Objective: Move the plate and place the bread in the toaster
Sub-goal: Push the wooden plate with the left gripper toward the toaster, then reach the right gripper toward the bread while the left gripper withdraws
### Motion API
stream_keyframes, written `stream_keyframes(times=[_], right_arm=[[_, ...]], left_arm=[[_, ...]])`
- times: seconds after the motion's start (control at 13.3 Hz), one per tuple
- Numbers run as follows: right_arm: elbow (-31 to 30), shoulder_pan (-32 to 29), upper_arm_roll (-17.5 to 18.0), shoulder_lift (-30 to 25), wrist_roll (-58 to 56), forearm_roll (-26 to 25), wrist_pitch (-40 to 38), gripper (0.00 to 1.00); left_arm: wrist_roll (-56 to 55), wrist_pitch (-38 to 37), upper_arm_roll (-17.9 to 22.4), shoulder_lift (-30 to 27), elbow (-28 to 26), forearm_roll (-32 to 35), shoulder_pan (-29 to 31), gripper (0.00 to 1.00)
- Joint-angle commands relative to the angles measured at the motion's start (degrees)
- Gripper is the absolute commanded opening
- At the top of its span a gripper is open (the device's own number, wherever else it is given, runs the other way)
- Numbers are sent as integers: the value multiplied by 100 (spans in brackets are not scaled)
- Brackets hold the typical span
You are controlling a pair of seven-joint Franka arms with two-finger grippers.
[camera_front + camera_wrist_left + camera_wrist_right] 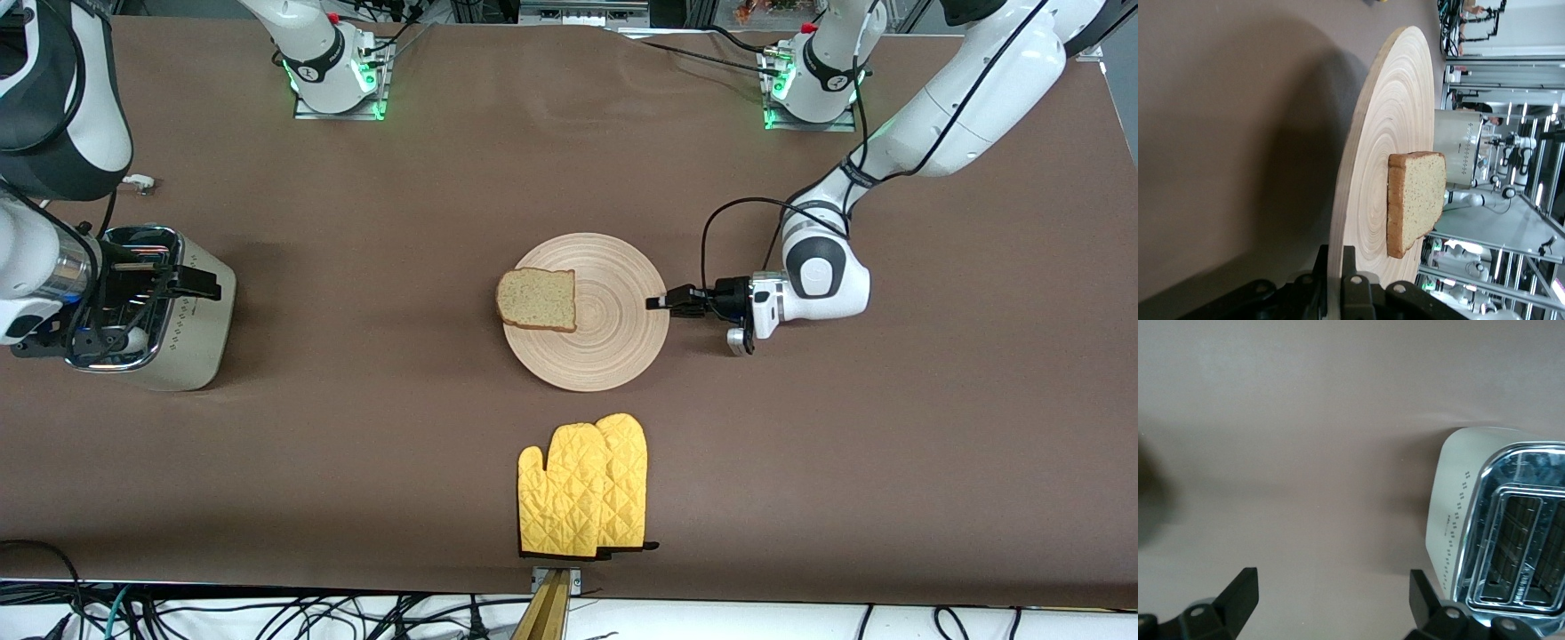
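The round wooden plate is held above mid-table, and its grooved face slants through the middle of the left wrist view. My left gripper is shut on the plate's rim at the edge toward the left arm's end, one finger above and one below. The bread lies flat on the plate's edge toward the right arm's end, slightly overhanging. The cream toaster stands at the right arm's end, slots up. My right gripper hovers by the toaster, open, with only bare table between its fingers.
A pair of yellow quilted oven mitts lies nearer the front camera than the plate, close to the table's front edge. A white plug lies beside the toaster, toward the robot bases. Brown cloth covers the table.
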Motion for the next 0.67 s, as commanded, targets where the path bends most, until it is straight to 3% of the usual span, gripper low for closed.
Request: stream_keyframes(times=[0.0, 0.07, 0.15, 0.3, 0.6], right_arm=[[-72, -23, 36, 27, 43, 410, 17, 100], [-90, -23, 36, 80, 60, 585, 26, 100], [-91, -23, 36, 133, 60, 735, 26, 100], [-108, -6, 36, 255, 69, 1034, 52, 100], [-450, 300, 36, 353, 479, 1422, 499, 100]], left_arm=[[138, 468, -143, -257, -171, -463, -330, 0], [138, 479, -143, -240, -180, -463, -340, 0], [146, 479, -143, -222, -180, -463, -366, 8], [86, 479, -134, -283, -145, -463, -384, 100], [-310, 391, -108, -581, -145, -358, -253, 100]])
